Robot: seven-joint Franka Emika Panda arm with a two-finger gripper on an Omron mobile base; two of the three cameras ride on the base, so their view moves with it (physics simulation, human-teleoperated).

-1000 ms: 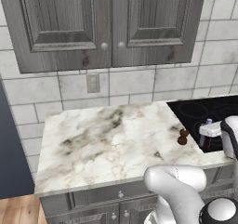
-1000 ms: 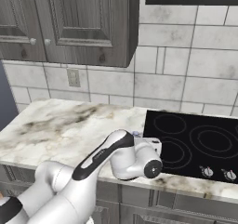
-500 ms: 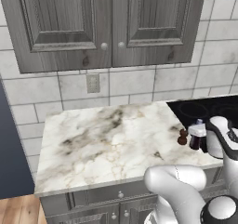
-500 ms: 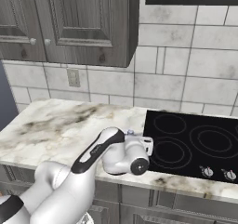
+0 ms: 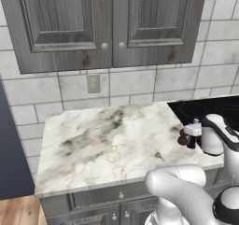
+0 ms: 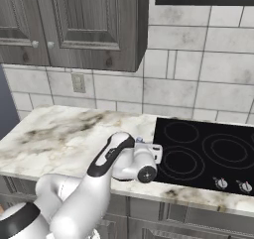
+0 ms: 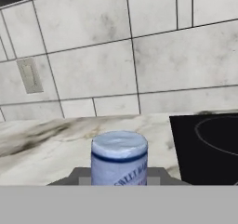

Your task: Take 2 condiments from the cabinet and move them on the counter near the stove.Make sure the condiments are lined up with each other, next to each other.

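I see the slim dark bottle (image 5: pixel 193 134) standing upright on the marble counter (image 5: pixel 107 140), its blue-white cap (image 7: pixel 119 148) close to the hand camera. In the left base view it sits just beside the red-brown shaker (image 5: pixel 182 137), apparently touching it, both near the counter's right end by the black cooktop (image 6: pixel 208 153). The gripper (image 5: pixel 198 131) is right at the bottle, low over the counter edge, but I cannot tell whether its fingers are clamped on it or apart, since the hand's white body hides them. Above, the grey wood-grain cabinet (image 5: pixel 109 21) has both doors closed. A wall outlet (image 5: pixel 94 83) sits in the tiled backsplash (image 6: pixel 198 79) behind the counter.
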